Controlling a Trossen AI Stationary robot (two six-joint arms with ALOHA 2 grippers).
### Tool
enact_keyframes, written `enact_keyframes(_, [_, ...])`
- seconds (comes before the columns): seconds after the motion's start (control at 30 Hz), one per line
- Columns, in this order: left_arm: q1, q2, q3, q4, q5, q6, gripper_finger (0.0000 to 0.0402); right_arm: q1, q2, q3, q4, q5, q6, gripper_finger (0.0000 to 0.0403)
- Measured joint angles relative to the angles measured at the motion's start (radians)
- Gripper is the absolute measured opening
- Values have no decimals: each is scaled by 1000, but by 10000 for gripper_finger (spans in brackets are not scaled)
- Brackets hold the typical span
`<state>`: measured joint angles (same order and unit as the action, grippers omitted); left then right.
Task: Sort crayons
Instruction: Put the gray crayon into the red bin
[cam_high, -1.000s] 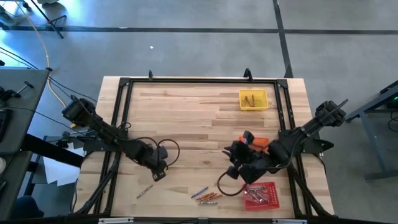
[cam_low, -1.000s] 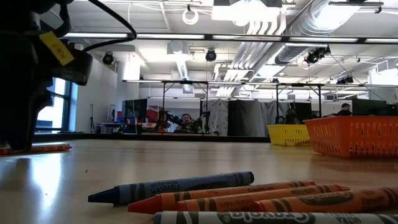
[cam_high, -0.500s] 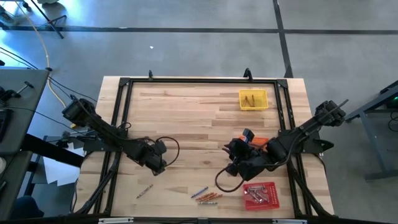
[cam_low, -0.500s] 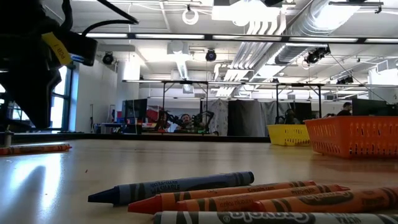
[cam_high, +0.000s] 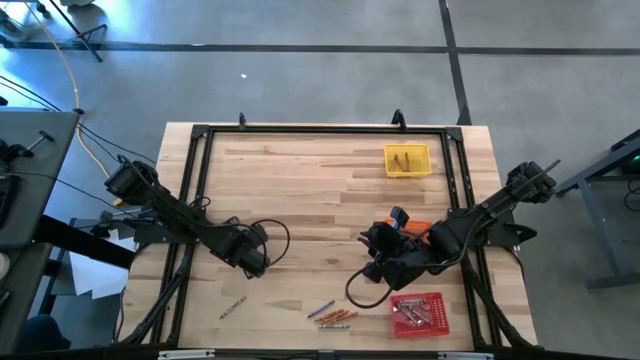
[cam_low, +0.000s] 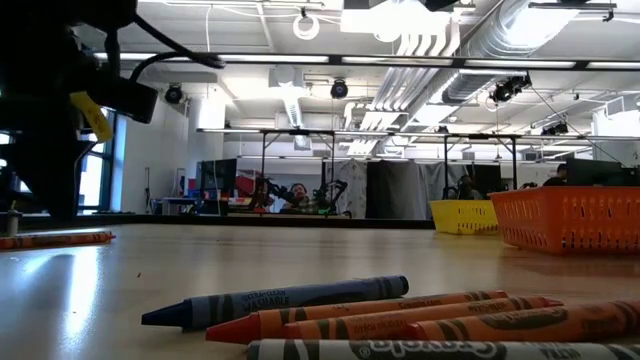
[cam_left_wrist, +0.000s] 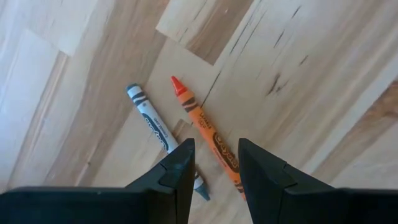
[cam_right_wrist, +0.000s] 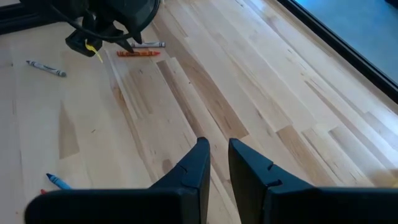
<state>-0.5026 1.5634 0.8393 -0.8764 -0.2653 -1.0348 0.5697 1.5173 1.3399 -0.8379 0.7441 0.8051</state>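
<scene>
A grey crayon (cam_left_wrist: 151, 123) and an orange crayon (cam_left_wrist: 204, 123) lie flat on the wooden table, just ahead of my left gripper (cam_left_wrist: 215, 177). That gripper is open and empty and hovers above them (cam_high: 253, 268). Several more crayons, blue, orange and grey (cam_high: 331, 315), lie near the front edge and fill the foreground of the low view (cam_low: 290, 300). My right gripper (cam_right_wrist: 218, 165) is empty, with a narrow gap between its fingers. It hovers over bare table (cam_high: 375, 270) beside the red tray (cam_high: 421, 313).
A yellow tray (cam_high: 407, 160) stands at the far right and an orange tray (cam_high: 418, 230) lies partly under my right arm. Several crayons lie in the red tray. A black frame (cam_high: 320, 130) runs around the table. Bare wood lies in the middle and far left.
My left gripper has risen and drawn back from the grey and orange crayons toward the table's far edge. The crayons stay lying where they were.
</scene>
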Motion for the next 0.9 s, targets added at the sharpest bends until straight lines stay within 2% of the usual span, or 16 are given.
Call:
enact_keyframes(0.4, [0, -2, -58, 12, 5, -51, 108, 0, 0, 0, 0, 0, 1, 51])
enact_keyframes(0.9, [0, -3, -60, 15, 6, -55, 108, 0, 0, 0, 0, 0, 1, 51])
